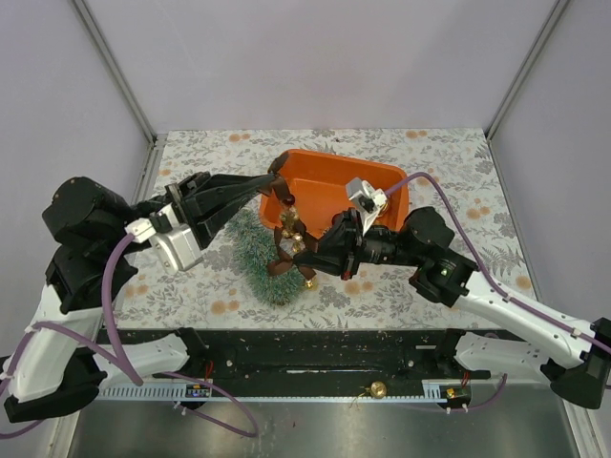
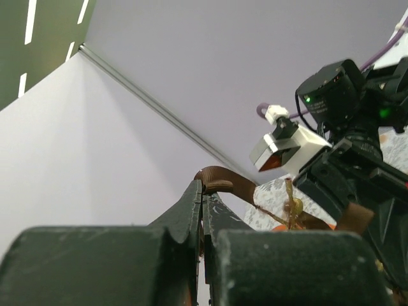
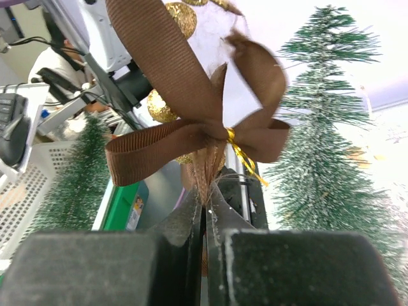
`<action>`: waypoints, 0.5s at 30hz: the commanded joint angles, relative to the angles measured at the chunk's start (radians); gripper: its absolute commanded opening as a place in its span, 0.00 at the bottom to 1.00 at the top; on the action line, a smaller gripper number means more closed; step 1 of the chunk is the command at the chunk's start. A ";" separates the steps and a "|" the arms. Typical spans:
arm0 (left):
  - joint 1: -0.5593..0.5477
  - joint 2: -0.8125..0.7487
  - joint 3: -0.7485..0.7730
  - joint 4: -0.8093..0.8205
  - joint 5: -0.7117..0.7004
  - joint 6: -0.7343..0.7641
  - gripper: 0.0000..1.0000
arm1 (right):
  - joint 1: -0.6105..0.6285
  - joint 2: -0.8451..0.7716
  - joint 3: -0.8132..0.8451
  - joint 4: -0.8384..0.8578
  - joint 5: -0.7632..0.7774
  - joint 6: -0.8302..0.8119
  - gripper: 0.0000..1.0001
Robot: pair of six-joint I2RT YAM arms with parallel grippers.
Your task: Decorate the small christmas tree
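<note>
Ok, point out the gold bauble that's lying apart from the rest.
The gold bauble on the front rail between the arm bases; the others cluster by the small christmas tree.

This place looks like a robotics laboratory cell. The tabletop (image 1: 458, 172) wears a flowered cloth, but around it stand plain pale panels (image 1: 315, 57) held in aluminium posts (image 1: 115, 67). Along the near edge of the tabletop a black rail (image 1: 315, 355) carries the left arm (image 1: 81, 229) and the right arm (image 1: 516, 305), with purple cables (image 1: 113, 315) hanging loose. The right wrist view also shows a white perforated crate (image 3: 29, 191) and a dark device (image 3: 13, 127); where they stand relative to the tabletop I cannot tell.
</note>
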 commanded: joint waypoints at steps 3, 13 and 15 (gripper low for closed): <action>-0.001 -0.080 -0.027 -0.029 -0.080 0.140 0.00 | 0.006 -0.072 0.087 -0.168 0.128 -0.131 0.00; 0.021 -0.208 -0.065 -0.136 -0.119 0.139 0.00 | 0.006 -0.108 0.188 -0.342 0.263 -0.248 0.00; 0.025 -0.229 -0.067 -0.179 -0.100 0.122 0.00 | 0.006 -0.115 0.200 -0.365 0.274 -0.259 0.00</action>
